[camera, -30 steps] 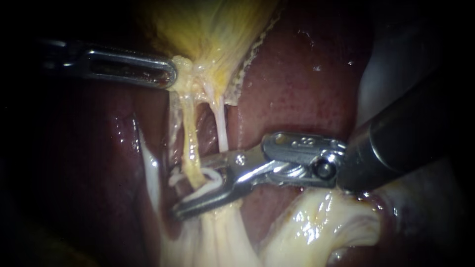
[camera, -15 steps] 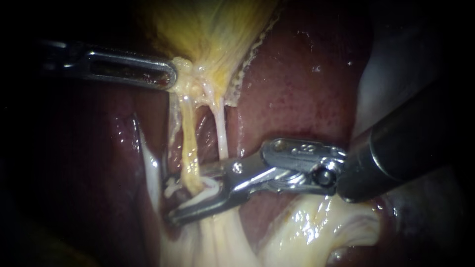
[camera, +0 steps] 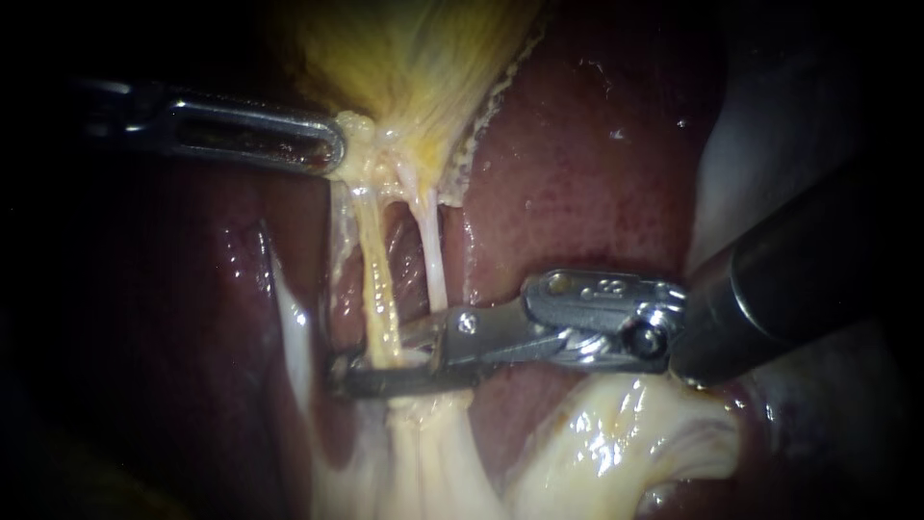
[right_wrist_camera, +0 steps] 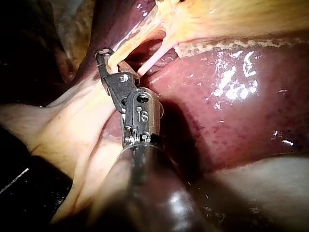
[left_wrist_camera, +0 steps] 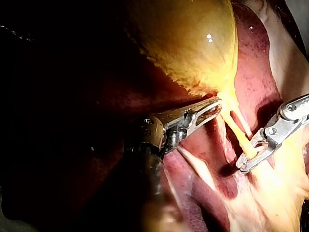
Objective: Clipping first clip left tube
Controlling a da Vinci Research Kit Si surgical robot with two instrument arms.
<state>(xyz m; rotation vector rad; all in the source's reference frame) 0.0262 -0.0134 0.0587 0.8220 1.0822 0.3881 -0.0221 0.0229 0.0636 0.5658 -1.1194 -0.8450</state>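
Note:
The yellow left tube (camera: 375, 279) and the thin whitish right tube (camera: 433, 260) run down from the neck of the gallbladder (camera: 414, 58). My right instrument (camera: 339, 374) comes in from the right, and its jaws are open around the lower end of the left tube. The clip between them is almost wholly hidden. The same open jaws appear in the left wrist view (left_wrist_camera: 244, 164) and the right wrist view (right_wrist_camera: 102, 57). My left instrument (camera: 332, 154) holds the knot of tissue at the gallbladder's neck, jaws shut on it (left_wrist_camera: 216, 105).
Dark red liver (camera: 577, 164) lies behind and to the right of the tubes. Pale fatty tissue (camera: 616, 443) bulges under my right instrument's wrist. A glistening white strip (camera: 294, 327) runs down left of the tubes.
My right instrument's jaws, open around the left tube with a white clip showing, have turned edge-on to the camera, still open around the tube. The tube now stands straighter. The left instrument has not moved.

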